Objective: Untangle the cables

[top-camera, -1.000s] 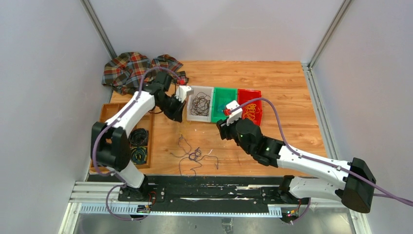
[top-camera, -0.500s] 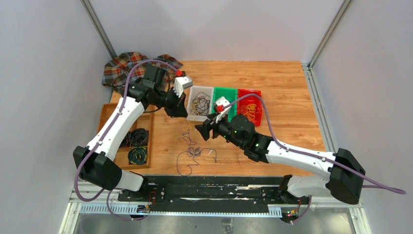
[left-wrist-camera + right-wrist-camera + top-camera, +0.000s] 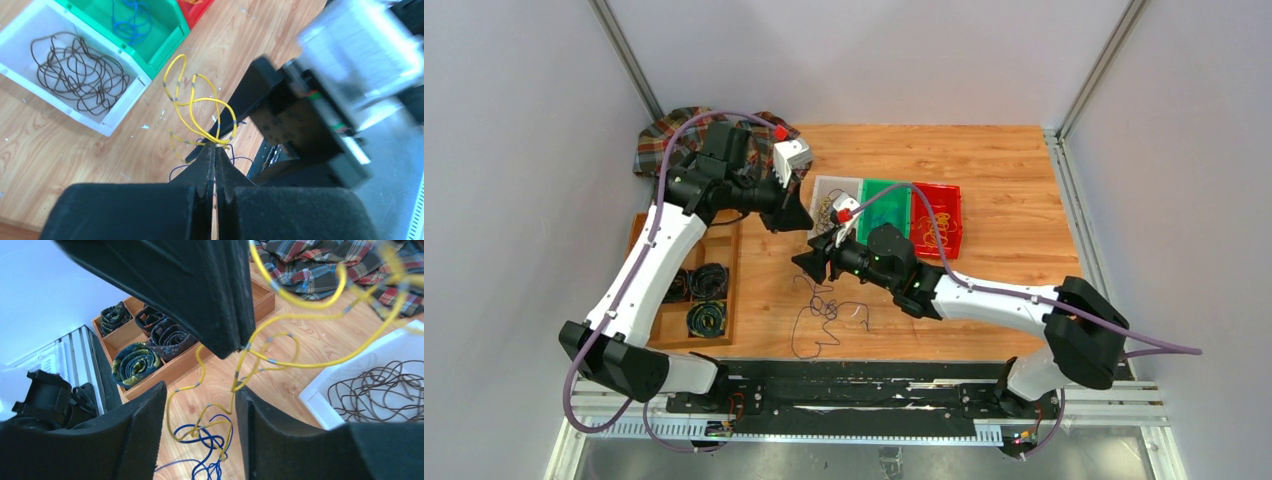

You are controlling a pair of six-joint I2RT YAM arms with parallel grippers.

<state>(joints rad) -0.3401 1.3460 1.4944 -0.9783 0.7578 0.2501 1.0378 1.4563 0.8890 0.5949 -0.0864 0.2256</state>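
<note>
We are mid-separation: the left gripper (image 3: 216, 148) is clamped on the yellow cable (image 3: 305, 304), raised over the table (image 3: 1004, 160), while the right gripper (image 3: 200, 392) stands wide with the hanging strand between its jaws, gripping nothing. Next, we judge, comes a pinch low on that strand, just above the blue cable (image 3: 205, 442) it snags (higher would lift both). Only the right wrist view shows that snag clearly; the top view places the heap (image 3: 824, 312) between the arms.

Seen from above, bare table (image 3: 1024, 200) lies open from 1 to 4 o'clock, while bins (image 3: 936, 187) at centre, tray (image 3: 734, 300) at 9, cloth (image 3: 664, 140) at 11, cables (image 3: 819, 320) at 6, and the close-set left gripper (image 3: 807, 222) and right gripper (image 3: 809, 265) block the rest.
</note>
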